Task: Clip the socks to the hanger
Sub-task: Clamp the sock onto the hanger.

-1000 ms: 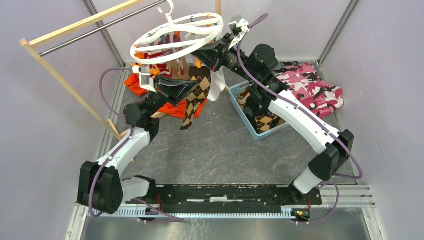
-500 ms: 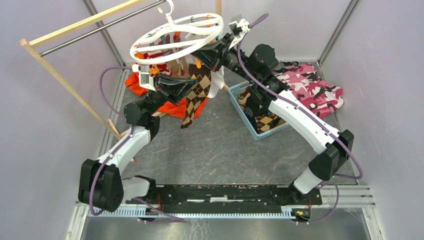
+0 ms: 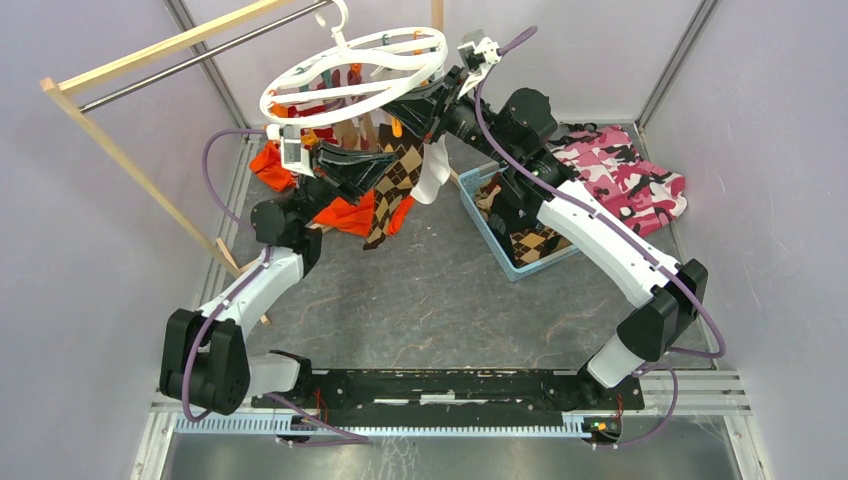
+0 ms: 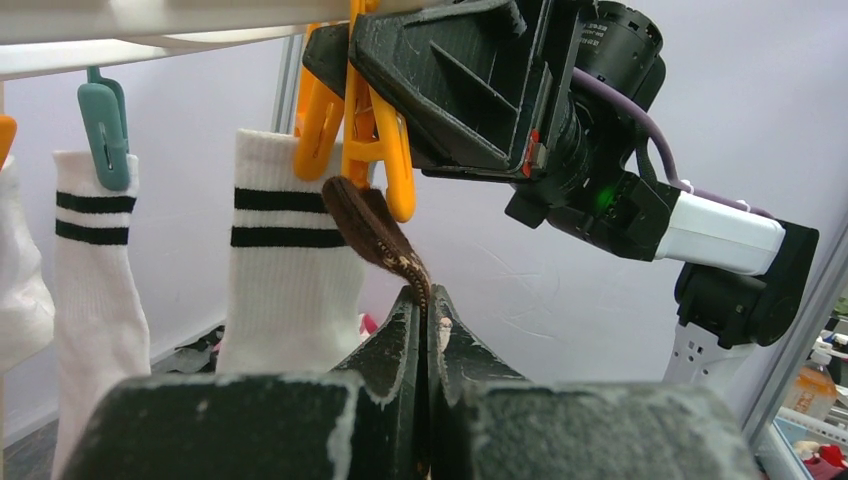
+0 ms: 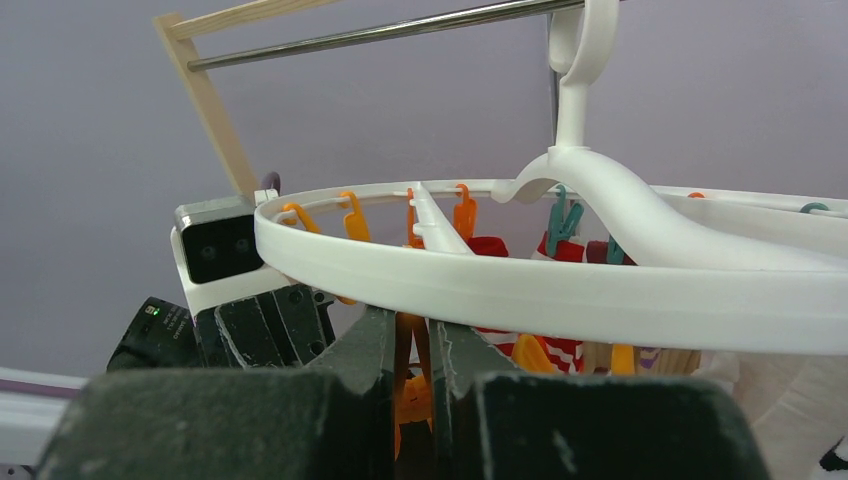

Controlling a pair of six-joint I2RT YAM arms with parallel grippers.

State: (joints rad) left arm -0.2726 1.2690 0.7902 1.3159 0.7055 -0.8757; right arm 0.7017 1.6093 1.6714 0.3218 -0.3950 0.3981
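Note:
The white ring hanger [image 3: 355, 75] hangs from the rack's metal bar. My left gripper [image 4: 428, 295] is shut on a brown argyle sock [image 4: 375, 230], whose upper end reaches the lower tips of an orange clip [image 4: 375, 140]. Whether that end sits inside the clip I cannot tell. My right gripper [image 5: 413, 325], just under the hanger's rim [image 5: 520, 290], is shut on that orange clip [image 5: 412, 345]. From above, the argyle sock [image 3: 392, 195] dangles below both grippers. Two white socks with black stripes [image 4: 290, 260] hang clipped beside it, one under a teal clip [image 4: 103, 120].
A blue basket [image 3: 487, 222] holding more socks stands right of centre. Pink camouflage cloth [image 3: 625, 175] lies at the back right. An orange garment [image 3: 345, 215] lies under the hanger. The wooden rack [image 3: 130, 165] stands at the left.
My left gripper has risen a little, lifting the brown argyle sock toward the orange clip. The right arm has held still.

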